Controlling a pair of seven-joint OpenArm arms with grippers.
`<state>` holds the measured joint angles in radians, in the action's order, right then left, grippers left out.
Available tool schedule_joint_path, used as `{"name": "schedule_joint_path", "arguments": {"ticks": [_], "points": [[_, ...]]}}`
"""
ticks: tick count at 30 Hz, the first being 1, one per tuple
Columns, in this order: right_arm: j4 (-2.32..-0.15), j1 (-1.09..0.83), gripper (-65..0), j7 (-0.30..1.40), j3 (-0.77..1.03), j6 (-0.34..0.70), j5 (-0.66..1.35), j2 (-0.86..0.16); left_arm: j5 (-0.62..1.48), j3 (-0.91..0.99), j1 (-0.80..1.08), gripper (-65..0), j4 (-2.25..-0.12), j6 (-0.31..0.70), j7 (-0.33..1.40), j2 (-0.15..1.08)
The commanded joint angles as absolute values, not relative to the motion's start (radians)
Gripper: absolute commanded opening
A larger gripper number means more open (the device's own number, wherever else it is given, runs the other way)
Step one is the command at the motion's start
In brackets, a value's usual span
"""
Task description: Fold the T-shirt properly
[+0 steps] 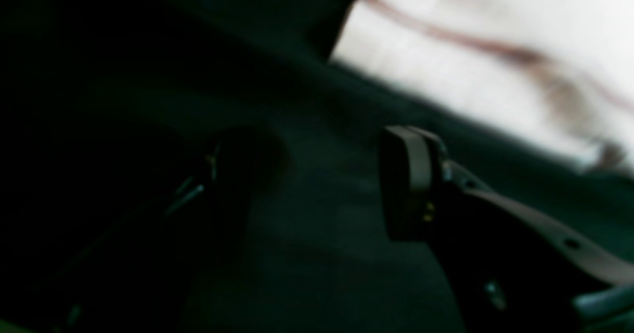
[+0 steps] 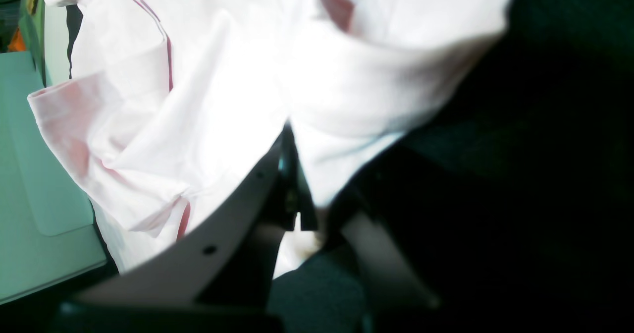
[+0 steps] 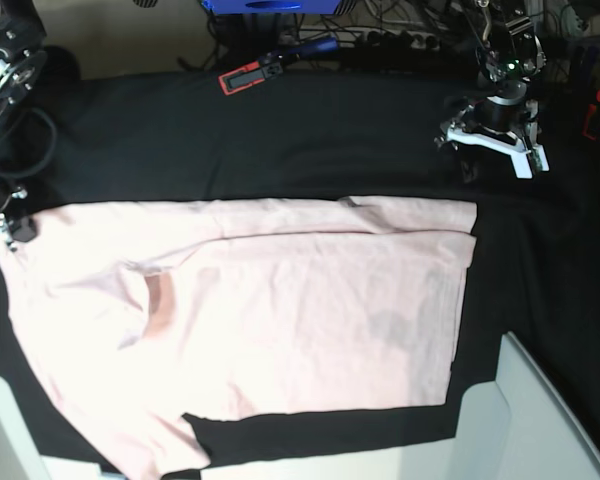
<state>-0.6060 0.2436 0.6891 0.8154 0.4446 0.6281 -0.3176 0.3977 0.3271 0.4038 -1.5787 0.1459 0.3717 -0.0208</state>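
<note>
T-shirt flat on table cloth | left gripper behind it

The T-shirt is covering roughly the near half of the black table cloth, leaving a bare strip lying open behind it. A red-and-black tool is sitting at that strip's far edge, and cables are crowding beyond.

A table draped in a black table cloth carries everything. Spread nearly flat across its near half lies the pale pink T-shirt, creased, one sleeve reaching the front edge at the base view's lower left. Near the far edge lies a small red-and-black tool, well apart from the shirt.
</note>
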Motion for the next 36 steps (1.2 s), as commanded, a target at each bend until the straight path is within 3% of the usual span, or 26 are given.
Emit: {"name": "schedule_joint_path", "arguments": {"ticks": [1, 10, 28, 36], "points": [[-0.619, 0.263, -64.9, 0.679, 0.814, 0.455, 0.645, -0.34, 0.437, 0.331, 0.403, -25.5, -1.6, 0.145, 0.348, -0.008], [-0.619, 0.26, -64.9, 0.68, 0.814, 0.455, 0.645, -0.341, 0.516, 0.341, 0.289, -25.5, -1.584, 0.145, 0.348, 0.041], [-0.619, 0.257, -65.0, 0.684, 0.814, 0.46, 0.645, -0.341, 0.515, 0.334, 0.074, -25.5, -1.182, 0.145, 0.341, 0.058], [-0.619, 0.255, -65.0, 0.684, 0.814, 0.46, 0.645, -0.34, 0.515, 0.329, 0.071, -25.7, -1.148, 0.145, 0.341, 0.048]]}}
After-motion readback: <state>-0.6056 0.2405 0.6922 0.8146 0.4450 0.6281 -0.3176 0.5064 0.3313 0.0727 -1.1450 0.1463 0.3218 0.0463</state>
